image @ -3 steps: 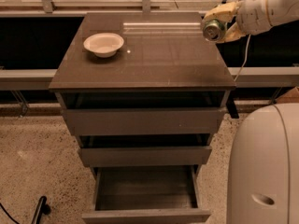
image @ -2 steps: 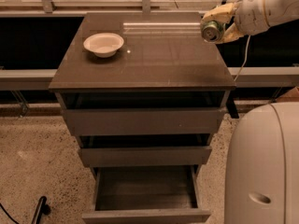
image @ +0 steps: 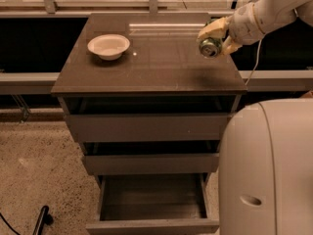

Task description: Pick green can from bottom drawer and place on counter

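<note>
Gripper (image: 213, 37) over right side of counter (image: 156, 70), fingers clamped on green can (image: 210, 47), held sideways, seemingly clear of surface. Bottom drawer (image: 151, 199) open, empty. Pick done; set-down and release remain.

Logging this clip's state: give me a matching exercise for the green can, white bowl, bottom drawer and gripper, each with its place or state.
1 green can; 2 white bowl; 3 bottom drawer; 4 gripper.
a pulled open; b on the counter, left rear; c held, silver end toward camera; d over the counter's right side, jaws shut on the can.
Pairs: 1-c; 2-b; 3-a; 4-d.
</note>
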Action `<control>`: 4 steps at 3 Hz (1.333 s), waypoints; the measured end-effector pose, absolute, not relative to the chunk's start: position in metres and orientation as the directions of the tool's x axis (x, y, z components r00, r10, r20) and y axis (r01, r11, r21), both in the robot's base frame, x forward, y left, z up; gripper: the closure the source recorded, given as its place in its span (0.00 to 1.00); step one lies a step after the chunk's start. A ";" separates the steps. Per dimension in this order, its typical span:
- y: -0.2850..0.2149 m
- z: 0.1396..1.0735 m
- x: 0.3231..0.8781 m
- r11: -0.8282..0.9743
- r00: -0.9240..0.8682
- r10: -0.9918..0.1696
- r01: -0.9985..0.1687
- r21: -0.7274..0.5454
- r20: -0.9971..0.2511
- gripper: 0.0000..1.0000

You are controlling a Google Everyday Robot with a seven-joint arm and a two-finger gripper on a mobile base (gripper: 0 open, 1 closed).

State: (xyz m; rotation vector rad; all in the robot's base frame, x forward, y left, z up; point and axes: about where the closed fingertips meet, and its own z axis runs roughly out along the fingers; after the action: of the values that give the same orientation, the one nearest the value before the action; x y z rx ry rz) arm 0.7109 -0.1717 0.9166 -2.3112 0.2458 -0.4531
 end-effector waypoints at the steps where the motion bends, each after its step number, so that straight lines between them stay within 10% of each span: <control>1: -0.164 0.894 0.715 -0.728 0.929 -0.277 -0.038 -0.685 0.244 1.00; 4: -0.152 0.871 0.719 -0.740 0.941 -0.254 -0.040 -0.671 0.224 0.34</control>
State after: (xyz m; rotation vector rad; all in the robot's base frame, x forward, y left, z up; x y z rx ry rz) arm 0.7189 -0.1518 0.8706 -2.3818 0.2069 -0.3944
